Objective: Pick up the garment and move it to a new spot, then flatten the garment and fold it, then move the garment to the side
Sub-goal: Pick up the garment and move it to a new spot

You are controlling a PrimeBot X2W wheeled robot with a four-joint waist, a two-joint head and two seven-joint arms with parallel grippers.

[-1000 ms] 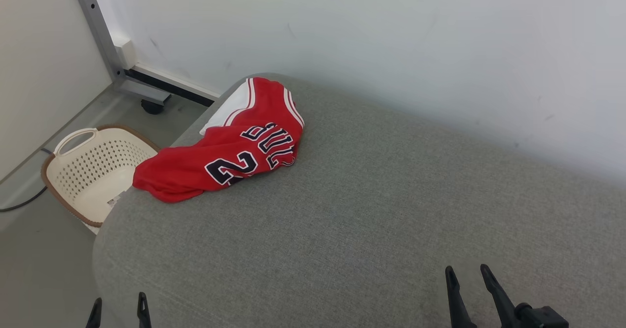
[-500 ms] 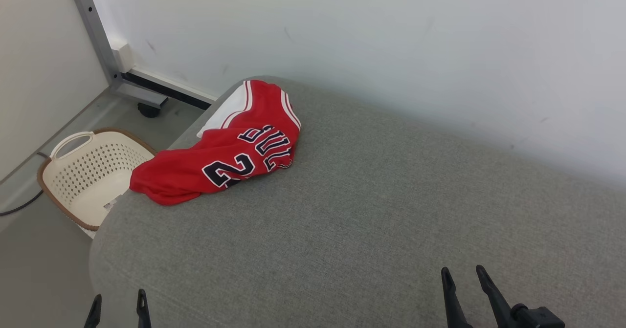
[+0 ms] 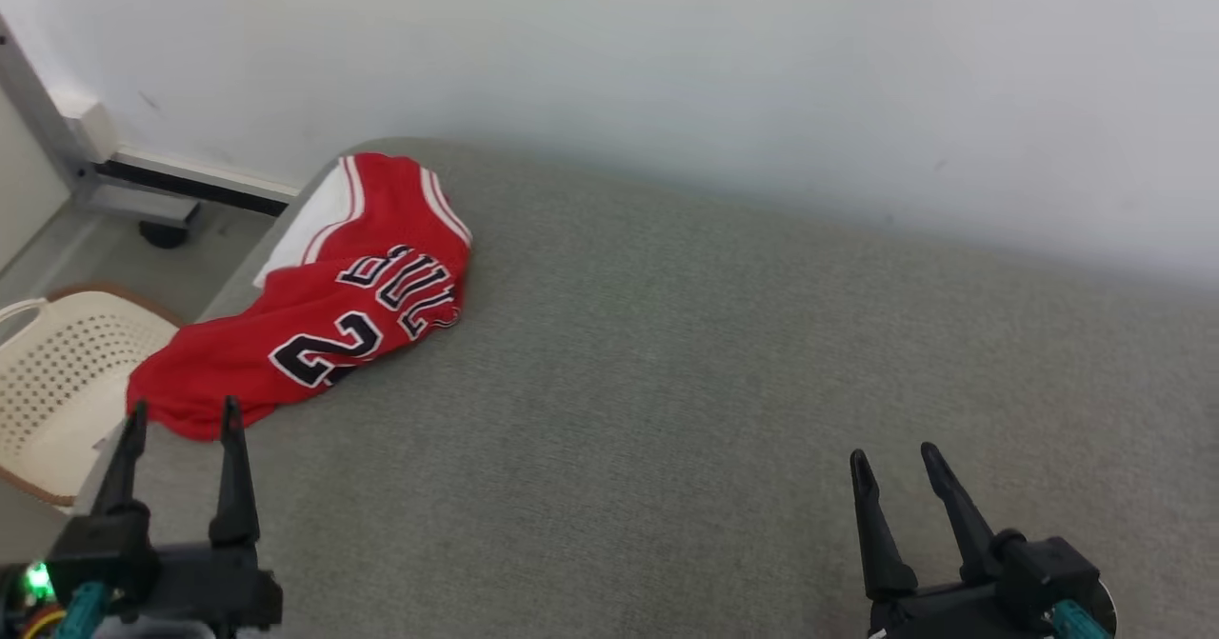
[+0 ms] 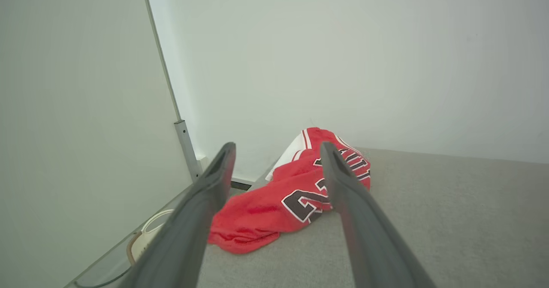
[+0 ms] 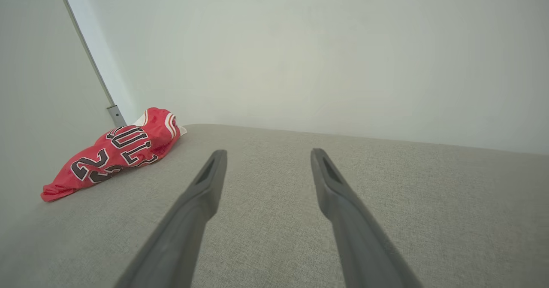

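Head view: a red jersey lies crumpled at the far left corner of a grey fabric cushion, close to its left edge. Dark, white-edged letters and a numeral 2 show on its upper side, and white and red striped trim marks its far end, near the white wall. A cream perforated basket with a brown rim stands on the floor left of the cushion. The left gripper rises from the lower left, its two dark fingers spread apart and holding nothing. Its tips line up with the jersey's near end. The right gripper rises from the lower right, fingers also spread and empty, over bare cushion, well apart from the jersey. Left wrist view: the jersey lies ahead, seen between the parted fingers and clear of them. Right wrist view: the jersey lies far off to the left, beyond the parted fingers.
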